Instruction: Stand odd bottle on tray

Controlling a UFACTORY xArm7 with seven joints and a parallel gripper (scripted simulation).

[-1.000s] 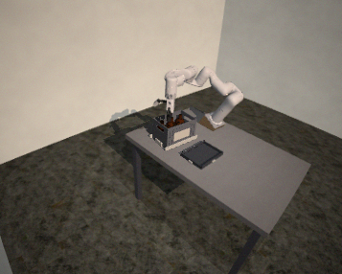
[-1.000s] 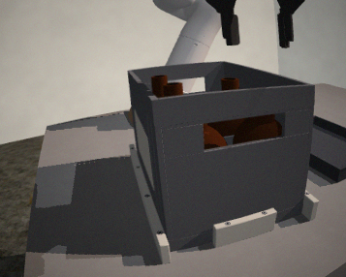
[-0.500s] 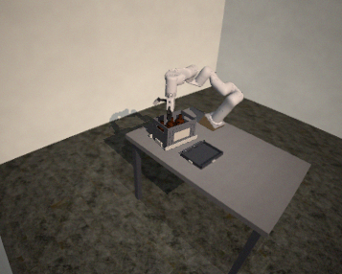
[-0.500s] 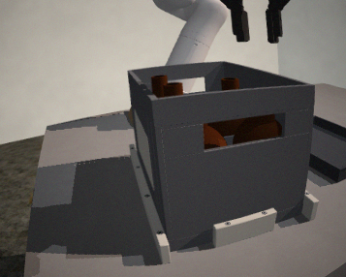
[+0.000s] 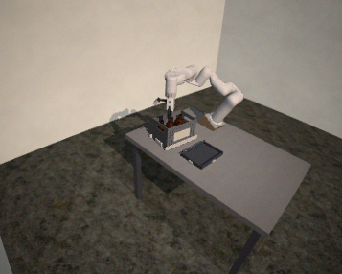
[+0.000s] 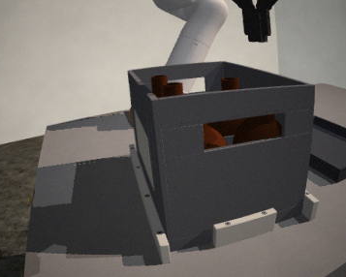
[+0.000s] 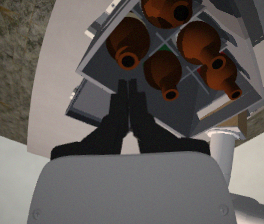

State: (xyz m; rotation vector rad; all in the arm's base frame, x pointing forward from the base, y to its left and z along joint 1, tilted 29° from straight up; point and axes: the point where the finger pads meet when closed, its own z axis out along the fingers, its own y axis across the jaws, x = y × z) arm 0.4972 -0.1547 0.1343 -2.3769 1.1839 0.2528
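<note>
A dark grey crate [image 5: 176, 129] stands at the far left end of the table and holds several brown bottles [image 7: 169, 43]. Their necks show above the rim in the exterior view [image 6: 165, 87]. A dark flat tray [image 5: 201, 153] lies on the table right of the crate. My gripper [image 6: 257, 21] hangs above the crate, clear of the bottle mouths, with its black fingers pressed together on nothing. In the wrist view the fingertips [image 7: 128, 92] point at the crate's near edge, beside a bottle's mouth [image 7: 127, 62].
White brackets [image 6: 242, 228] hold the crate's base on the table. The arm's base [image 5: 214, 122] stands behind the crate at the table's far edge. The table edge runs close to the crate's left side.
</note>
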